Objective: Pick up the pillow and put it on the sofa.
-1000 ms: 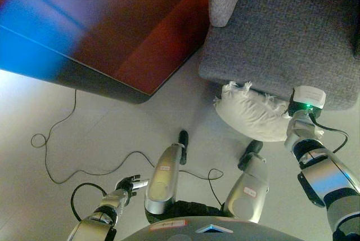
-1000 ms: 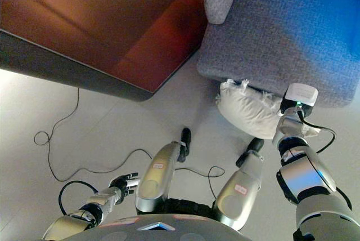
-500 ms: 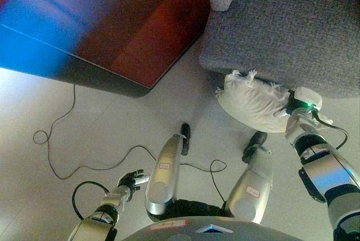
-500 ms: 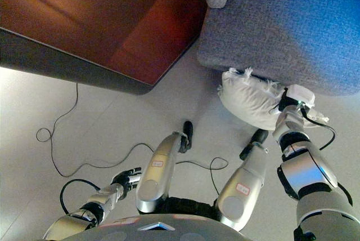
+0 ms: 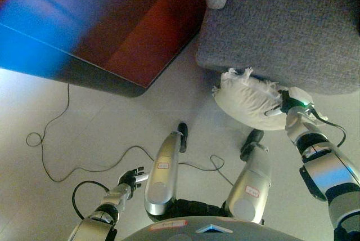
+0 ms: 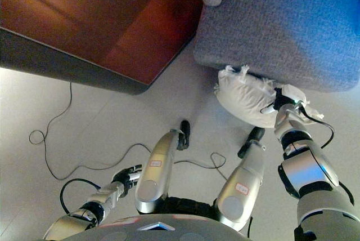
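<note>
The right hand (image 5: pixel 279 107) is against the right end of the white pillow (image 5: pixel 247 103), with only a dark patch and one pale fingertip showing, so its grasp cannot be read. The pillow's far edge shows against the front of the grey sofa (image 5: pixel 281 27), itself cropped by the top and right borders. The left hand (image 6: pixel 126 175) is open, with fingers extended. The reddish-brown table (image 6: pixel 84 16) runs off the top and left.

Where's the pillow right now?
The white pillow is right of centre in both views, at the front edge of the grey sofa, with the right hand at its right end.
</note>
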